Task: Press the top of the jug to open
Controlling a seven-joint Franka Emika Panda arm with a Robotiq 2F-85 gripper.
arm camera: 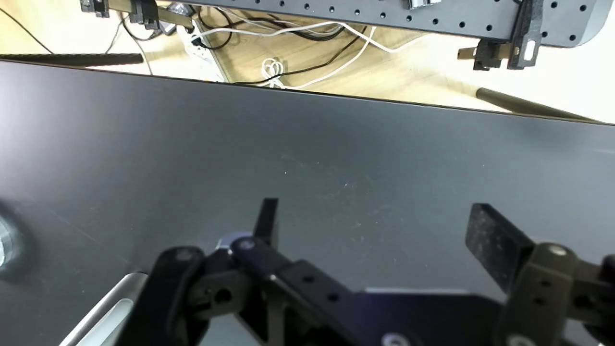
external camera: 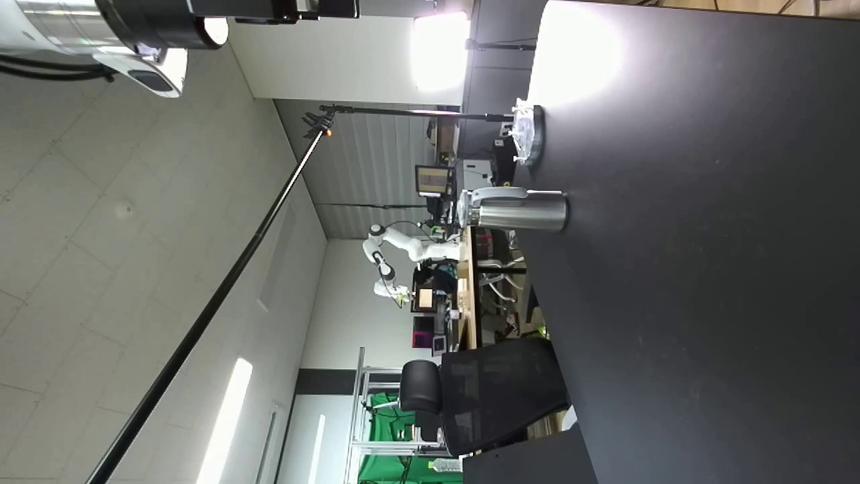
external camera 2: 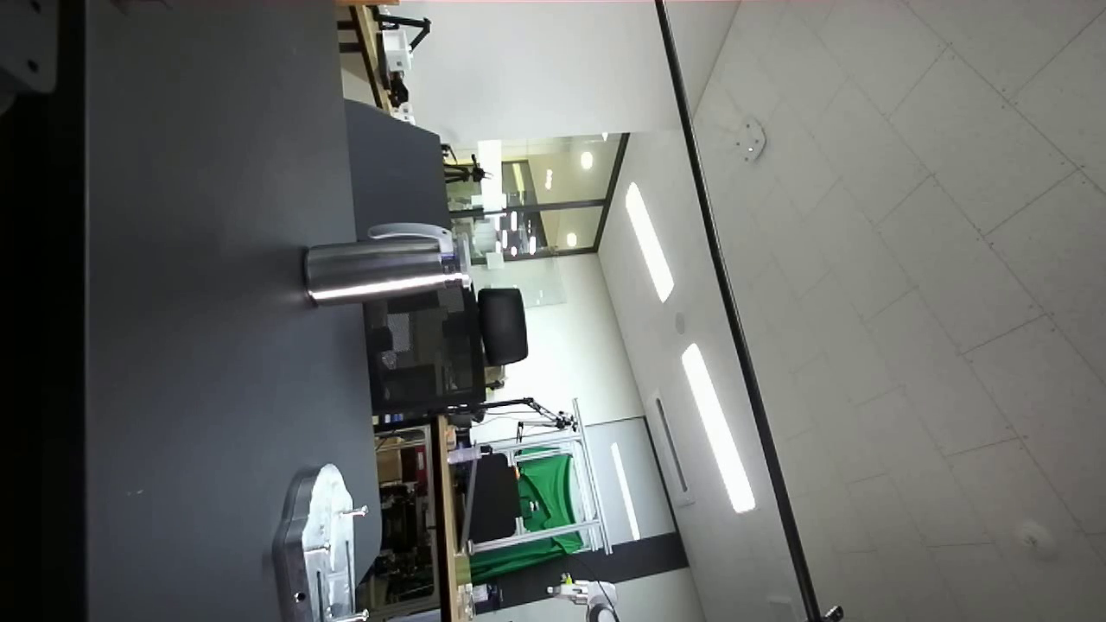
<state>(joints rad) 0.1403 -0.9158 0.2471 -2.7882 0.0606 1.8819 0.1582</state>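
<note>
Plainly, the jug (external camera: 524, 212) stands upright near an edge of the worktop (external camera: 699, 282); the gripper (arm camera: 375, 214) has jaws wide apart.

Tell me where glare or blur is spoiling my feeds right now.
In an exterior view, a light is blown out and glare whitens the tabletop at upper left; in an exterior view, the jug carries a bright lengthwise streak; in the wrist view, the end effector looks soft, and the floor washes out at upper right.

Probably jug (arm camera: 105, 310), cut by wrist view's bottom edge.
</note>
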